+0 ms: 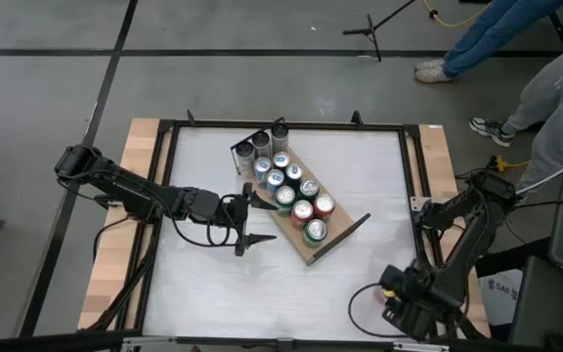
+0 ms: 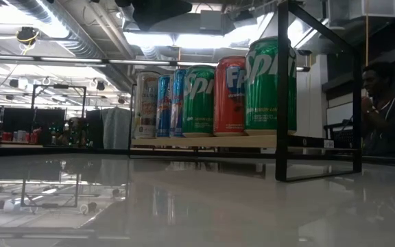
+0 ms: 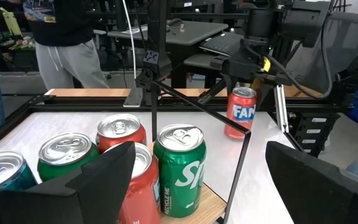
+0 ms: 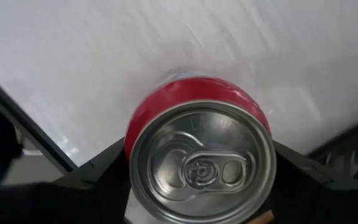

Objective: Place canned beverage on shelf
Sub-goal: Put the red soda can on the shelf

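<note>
My right gripper (image 4: pixel 201 180) brackets the red can (image 4: pixel 199 155), grip unconfirmed. Rigid, slick, prob. full; take mid-body. Left gripper (image 1: pixel 243 223) gapes beside shelf (image 1: pixel 340 235).

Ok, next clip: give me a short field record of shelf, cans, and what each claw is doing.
shelf: wooden board lying diagonally mid-table, black rails at its ends
cans on shelf: a double row, green and red ones at the near end
loose can: red can upright on the table near the right front corner
right claw: straddling the red can from above
left claw: open, beside the shelf, empty
</note>
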Controlling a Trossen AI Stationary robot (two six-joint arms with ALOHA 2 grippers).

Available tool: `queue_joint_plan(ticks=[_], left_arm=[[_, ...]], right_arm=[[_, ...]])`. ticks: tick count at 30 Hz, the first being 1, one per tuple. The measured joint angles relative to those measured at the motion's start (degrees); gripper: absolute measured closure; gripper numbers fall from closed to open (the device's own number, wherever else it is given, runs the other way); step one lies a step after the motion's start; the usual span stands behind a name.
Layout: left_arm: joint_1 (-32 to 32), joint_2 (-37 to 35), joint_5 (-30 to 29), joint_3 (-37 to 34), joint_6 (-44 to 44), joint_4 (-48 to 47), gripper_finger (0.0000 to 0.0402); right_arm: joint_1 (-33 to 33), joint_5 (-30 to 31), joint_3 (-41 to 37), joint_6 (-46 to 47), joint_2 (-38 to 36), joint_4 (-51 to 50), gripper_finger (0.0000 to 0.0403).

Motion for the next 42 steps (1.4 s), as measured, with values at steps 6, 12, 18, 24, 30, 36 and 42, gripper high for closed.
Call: queue_joint_plan(ticks=[6,12,18,24,30,36,42], left_arm=[[0.0,0.0,0.0,0.0,0.0,0.0,0.0047],[0.0,0.0,0.0,0.0,0.0,0.0,0.0047],[0.0,0.0,0.0,0.0,0.0,0.0,0.0048],[0.0,0.0,0.0,0.0,0.0,0.0,0.0048],[0.0,0.0,0.0,0.0,0.0,0.0,0.0048],[0.0,0.0,0.0,0.0,0.0,0.0,0.0048],[0.0,0.0,0.0,0.0,0.0,0.0,0.0047]], right_arm=[[-5.5,0.2,0.0,-20.9,0.0,2.0,0.0098],[-12.0,0.4,0.0,-45.9,0.0,4.4,0.0107],[-17.2,-0.7,0.0,-69.2,0.0,6.2,0.0108],[-20.6,-1.3,0.0,-83.9,0.0,6.2,0.0102],[-22.0,-2.9,0.0,-88.1,0.0,6.2,0.01],[-21.9,-2.8,0.0,-88.1,0.0,6.2,0.0099],[-21.9,-2.7,0.0,-88.0,0.0,6.2,0.0099]])
